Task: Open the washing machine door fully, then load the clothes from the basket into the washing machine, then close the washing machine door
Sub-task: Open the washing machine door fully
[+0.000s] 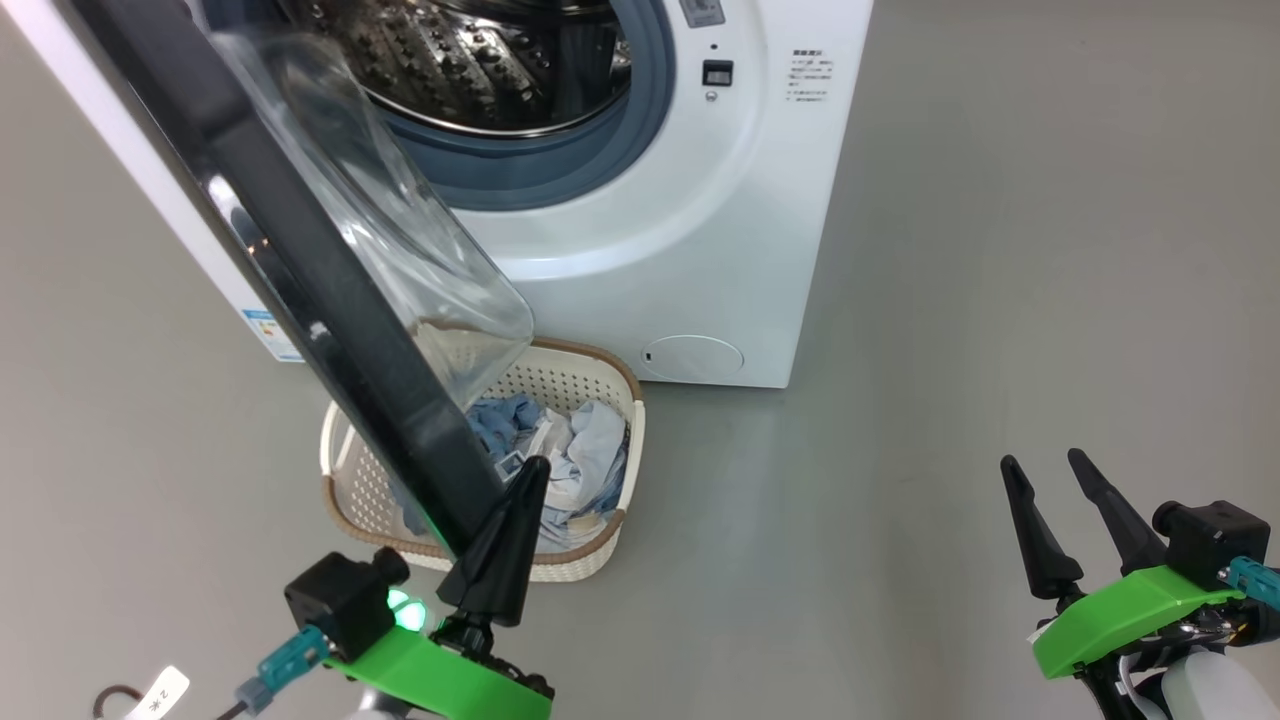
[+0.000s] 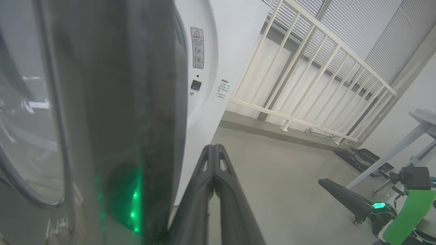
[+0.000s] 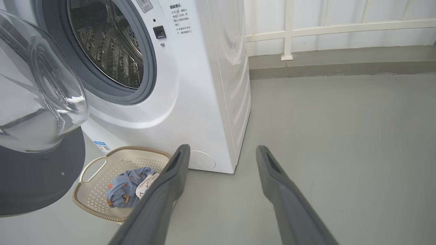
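The white washing machine [image 1: 650, 230] stands at the top, its steel drum [image 3: 105, 44] exposed. The washing machine door [image 1: 300, 290] is swung out toward me, black rim running diagonally, glass bowl [image 1: 400, 230] facing the drum. Below it on the floor sits the cream basket [image 1: 600, 357] with the clothes [image 1: 575, 450] inside, partly hidden by the door. My left gripper [image 1: 530, 470] is shut and empty, its fingers [image 2: 213, 160] right beside the door's lower edge on the inner side; I cannot tell whether they touch. At the lower right my right gripper [image 1: 1043, 462] hangs open and empty.
Grey floor [image 1: 950, 300] spreads wide to the right of the machine. A white railing [image 2: 306, 78] runs along the wall behind. A table leg [image 2: 402, 149] and a dark flat object [image 2: 361, 160] stand far off at the right in the left wrist view.
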`<state>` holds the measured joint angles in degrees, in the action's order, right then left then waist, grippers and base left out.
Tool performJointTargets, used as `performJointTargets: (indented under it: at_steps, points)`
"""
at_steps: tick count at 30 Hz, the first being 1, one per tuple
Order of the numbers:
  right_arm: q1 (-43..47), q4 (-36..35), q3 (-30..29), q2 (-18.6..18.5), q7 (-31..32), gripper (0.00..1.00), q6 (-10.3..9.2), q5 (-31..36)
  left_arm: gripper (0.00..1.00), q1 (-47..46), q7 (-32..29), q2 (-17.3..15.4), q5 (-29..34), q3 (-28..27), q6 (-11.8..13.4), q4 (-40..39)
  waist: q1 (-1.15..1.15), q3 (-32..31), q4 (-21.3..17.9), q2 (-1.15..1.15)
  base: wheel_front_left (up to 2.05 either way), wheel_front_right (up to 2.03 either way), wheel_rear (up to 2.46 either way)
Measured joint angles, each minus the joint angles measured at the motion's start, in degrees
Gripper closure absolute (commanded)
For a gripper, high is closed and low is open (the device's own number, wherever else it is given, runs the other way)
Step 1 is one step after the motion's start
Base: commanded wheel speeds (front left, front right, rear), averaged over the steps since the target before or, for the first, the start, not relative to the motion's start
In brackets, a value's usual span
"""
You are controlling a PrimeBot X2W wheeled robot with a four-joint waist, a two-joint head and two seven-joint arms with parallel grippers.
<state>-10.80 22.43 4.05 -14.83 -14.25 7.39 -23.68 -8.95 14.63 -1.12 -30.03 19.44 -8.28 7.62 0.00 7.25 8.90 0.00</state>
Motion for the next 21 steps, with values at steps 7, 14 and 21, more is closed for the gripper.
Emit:
performJointTargets:
  at_steps: [7, 14, 21]
  points:
    - [0.00, -0.47, 0.04, -0.20, 0.00, 0.00, 0.00, 0.01, 1.00, 1.25, 0.00, 0.09, 1.07, -1.18, -0.05, -0.38, 0.00, -0.03, 1.42, 0.00, 0.00, 0.00, 0.00]
    - [0.01, -0.67, 0.02, -0.57, 0.00, 0.00, 0.00, 0.00, 1.00, 2.98, 0.00, -0.55, 2.09, -3.52, 0.03, -1.13, 0.00, -0.32, 2.69, 0.00, 0.00, 0.00, 0.00]
    - [0.04, -1.01, -0.04, -0.85, 0.00, 0.00, 0.00, 0.00, 1.00, 5.58, 0.00, -0.70, 3.63, -5.84, 0.03, -2.91, 0.00, -0.49, 3.99, 0.00, 0.00, 0.00, 0.00]
